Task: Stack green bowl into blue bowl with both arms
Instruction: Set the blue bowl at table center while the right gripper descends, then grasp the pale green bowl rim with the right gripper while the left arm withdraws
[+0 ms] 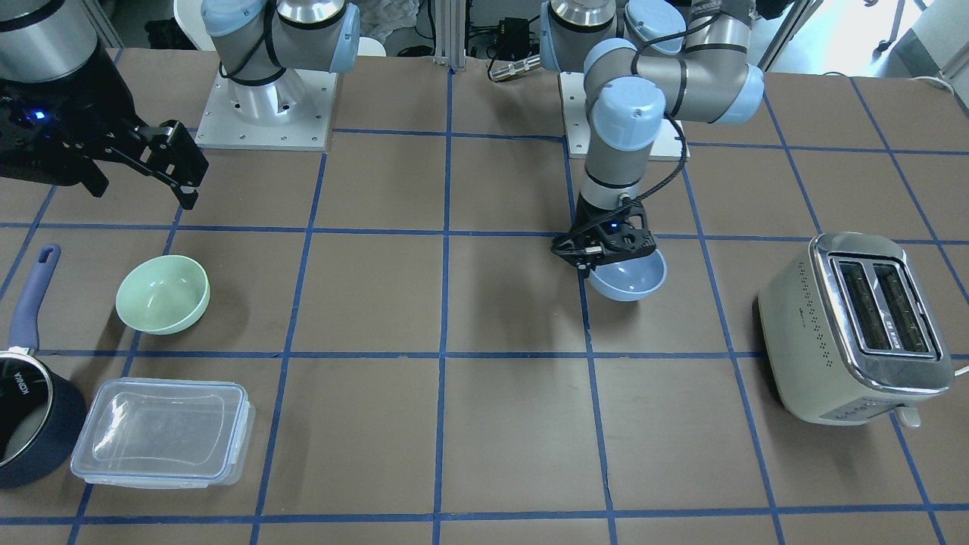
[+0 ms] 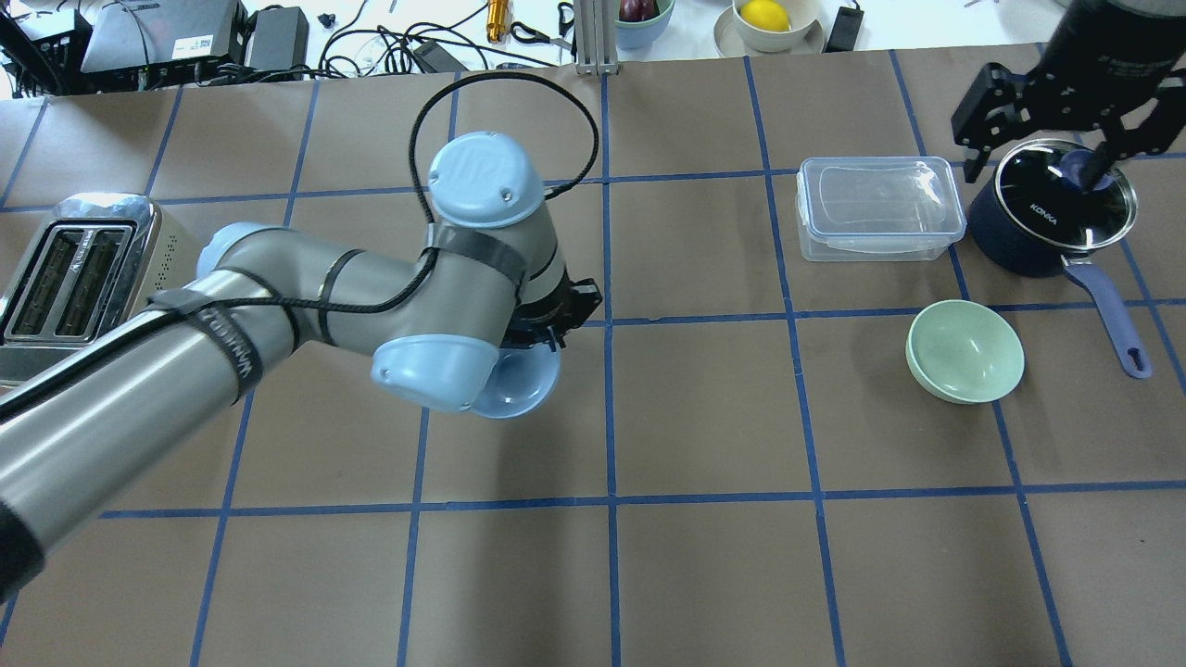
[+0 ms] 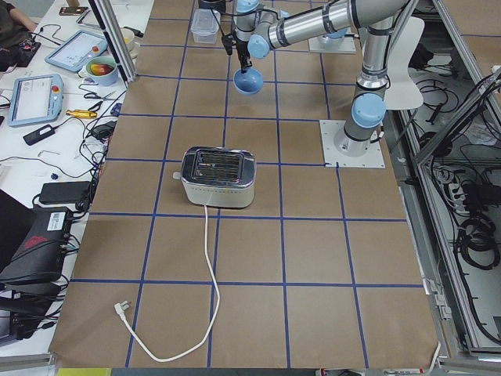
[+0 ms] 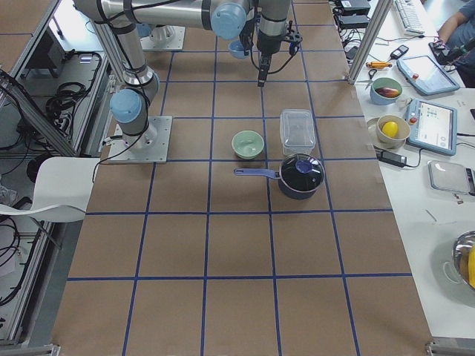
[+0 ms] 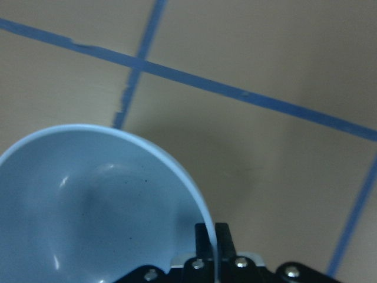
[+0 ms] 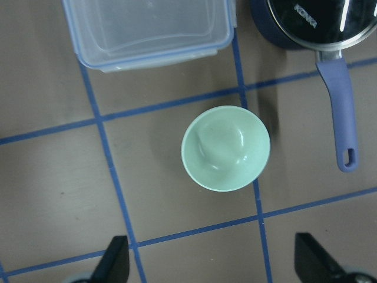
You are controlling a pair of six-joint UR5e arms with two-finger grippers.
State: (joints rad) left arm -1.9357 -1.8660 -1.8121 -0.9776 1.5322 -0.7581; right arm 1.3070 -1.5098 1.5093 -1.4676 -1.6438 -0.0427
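Note:
The pale blue bowl (image 1: 634, 280) hangs tilted a little above the table, its rim pinched in my left gripper (image 1: 598, 253). In the left wrist view the fingers (image 5: 222, 236) clamp the rim of the blue bowl (image 5: 88, 200). In the overhead view my left arm hides most of the blue bowl (image 2: 523, 389). The mint-green bowl (image 1: 163, 294) sits upright and empty on the table, also in the overhead view (image 2: 965, 352). My right gripper (image 1: 142, 191) is open and empty, high above the table. In the right wrist view the green bowl (image 6: 225, 147) lies ahead of its spread fingertips (image 6: 112, 262).
A clear lidded container (image 1: 163, 431) and a dark blue pot (image 1: 30, 412) with a glass lid and long handle (image 2: 1112, 315) stand close to the green bowl. A cream toaster (image 1: 859, 325) stands at the table's end on my left.

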